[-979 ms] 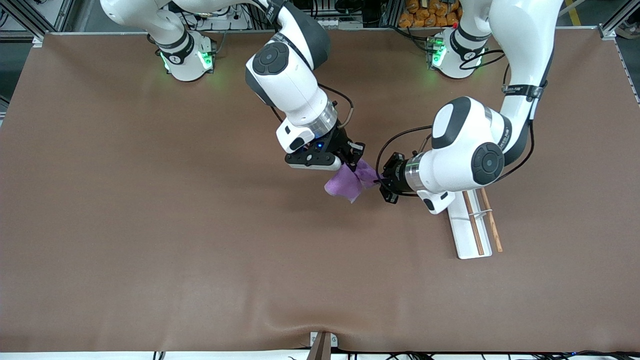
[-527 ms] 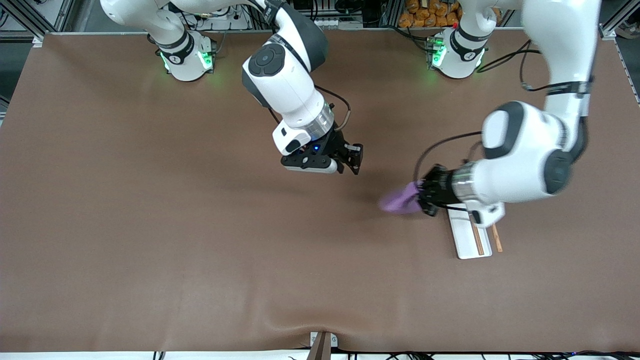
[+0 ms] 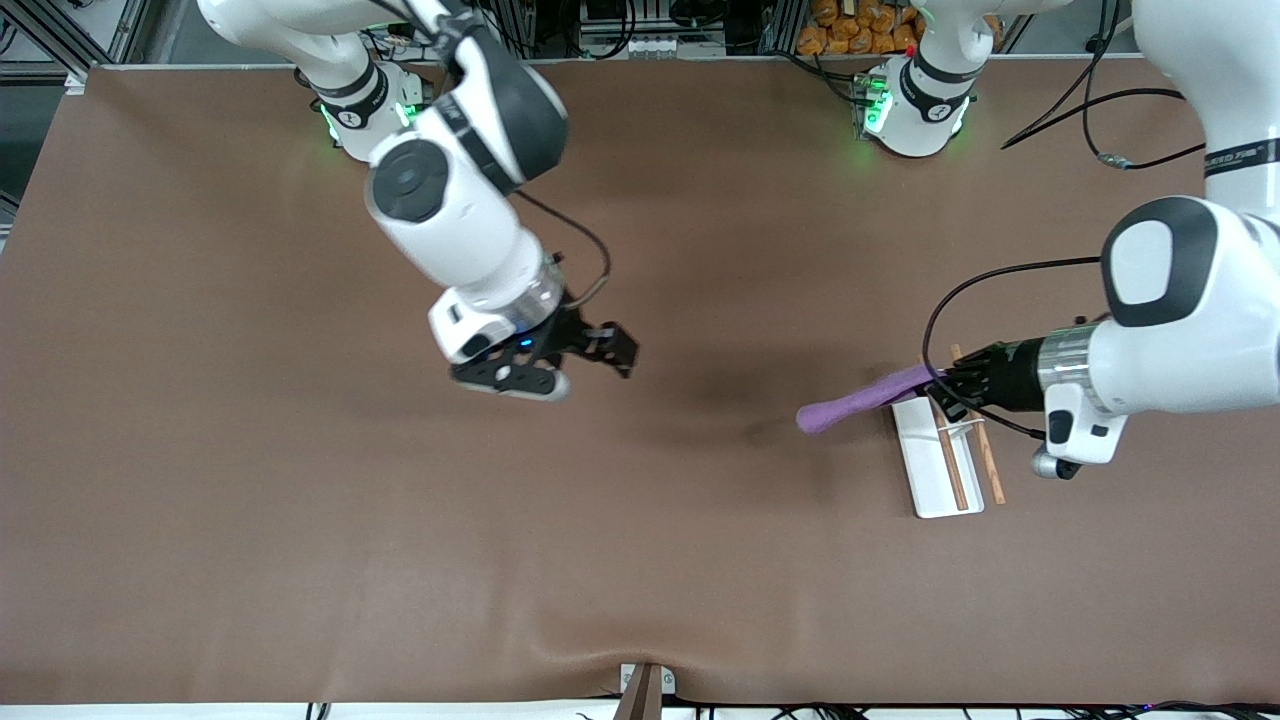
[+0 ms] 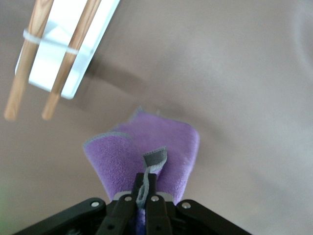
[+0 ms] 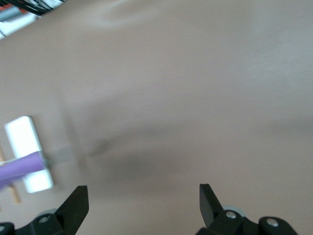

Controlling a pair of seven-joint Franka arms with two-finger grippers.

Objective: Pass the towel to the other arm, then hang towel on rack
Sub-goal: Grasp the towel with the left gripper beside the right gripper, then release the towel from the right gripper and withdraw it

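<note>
Brown matte table point(image 3: 300, 520). Left gripper point(image 3: 945, 392) pinches small purple microfibre towel point(image 3: 860, 400) over white-based wooden-rod rack point(image 3: 935, 465). Right gripper point(image 3: 590, 365) spread wide, empty, over mid-table.

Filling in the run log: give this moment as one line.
stage: handover done | left gripper: shut on towel, over rack | right gripper: open, empty, over bare table | towel: not yet hung

Glossy white arm shells, dark grey joint caps, black cables, green base lights
</note>
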